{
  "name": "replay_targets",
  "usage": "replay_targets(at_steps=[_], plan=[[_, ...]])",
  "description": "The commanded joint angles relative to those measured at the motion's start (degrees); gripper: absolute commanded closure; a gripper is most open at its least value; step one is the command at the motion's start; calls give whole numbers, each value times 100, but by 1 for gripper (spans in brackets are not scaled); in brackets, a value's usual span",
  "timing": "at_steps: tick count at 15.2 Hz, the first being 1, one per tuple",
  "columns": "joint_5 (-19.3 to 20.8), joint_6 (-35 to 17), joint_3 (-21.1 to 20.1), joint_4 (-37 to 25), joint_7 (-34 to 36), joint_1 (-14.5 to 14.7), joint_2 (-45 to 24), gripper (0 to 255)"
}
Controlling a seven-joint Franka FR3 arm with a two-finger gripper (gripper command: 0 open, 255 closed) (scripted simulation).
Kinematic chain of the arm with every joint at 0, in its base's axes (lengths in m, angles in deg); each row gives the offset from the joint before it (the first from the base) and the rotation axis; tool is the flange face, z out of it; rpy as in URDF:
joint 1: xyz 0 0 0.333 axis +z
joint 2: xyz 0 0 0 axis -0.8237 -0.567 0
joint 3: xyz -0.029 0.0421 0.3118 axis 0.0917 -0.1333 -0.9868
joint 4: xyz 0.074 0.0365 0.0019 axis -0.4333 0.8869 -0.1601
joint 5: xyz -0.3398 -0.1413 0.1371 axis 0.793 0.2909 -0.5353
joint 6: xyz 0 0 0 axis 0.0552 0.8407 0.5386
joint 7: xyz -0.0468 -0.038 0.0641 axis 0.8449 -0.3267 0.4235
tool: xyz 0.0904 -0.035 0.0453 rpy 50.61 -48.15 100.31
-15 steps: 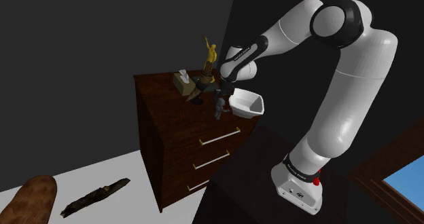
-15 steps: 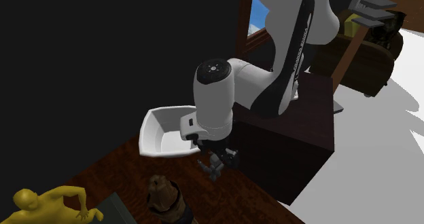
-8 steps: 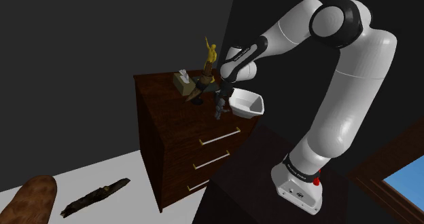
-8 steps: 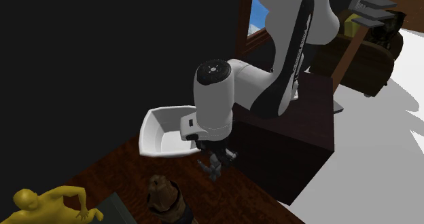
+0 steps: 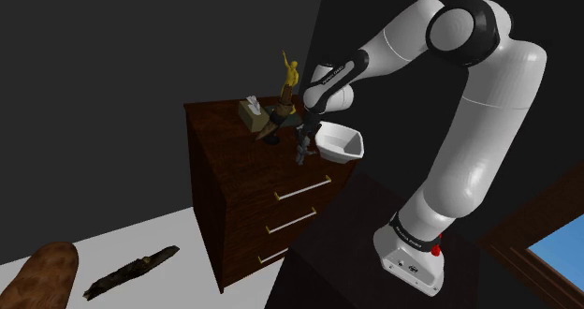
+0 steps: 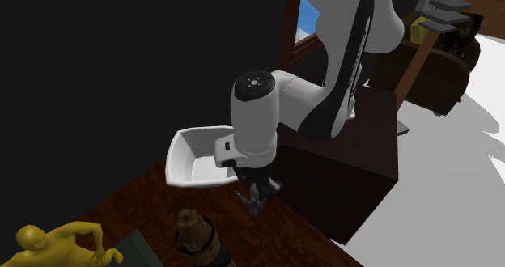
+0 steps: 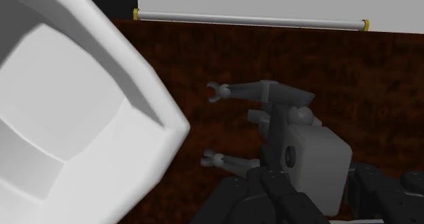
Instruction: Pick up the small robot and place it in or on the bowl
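Shoulder view: a dark wooden dresser (image 5: 245,190) with three drawers stands before black walls on a pale floor (image 5: 140,237). On its top, a white bowl (image 5: 341,142) sits at the corner nearest the stand (image 5: 346,237). A yellow figurine (image 5: 291,73) and a tissue box (image 5: 253,113) stand further back. The gripper (image 5: 301,140) is down at the dresser's front edge, just beside the bowl, at the small robot (image 5: 300,153). A brown loaf-like thing (image 5: 42,272) and a strip of bark (image 5: 131,272) lie on the floor. A blue window (image 5: 560,253) shows at lower right.

Second exterior view: the small robot, grey, is on the dresser top near its edge. It is just beside the bowl, not in it. A brown pot (image 6: 194,235) stands near.

Wrist view: the black fingers (image 7: 272,192) press against both sides of the small robot's boxy body, pinching it. Its two thin arms reach towards the bowl, and beyond the front edge a drawer handle (image 7: 251,17) shows. The bowl's rim lies just beside it.
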Motion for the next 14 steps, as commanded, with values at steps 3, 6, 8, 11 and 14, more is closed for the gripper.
replay_targets(at_steps=[3,6,8,11,14], plan=[[44,139,22,4,33,12,142,255],[107,353,48,-5,82,28,349,255],[148,498,63,-17,113,37,484,255],[205,717,80,-45,158,46,679,255],[258,940,92,-84,199,52,865,255]])
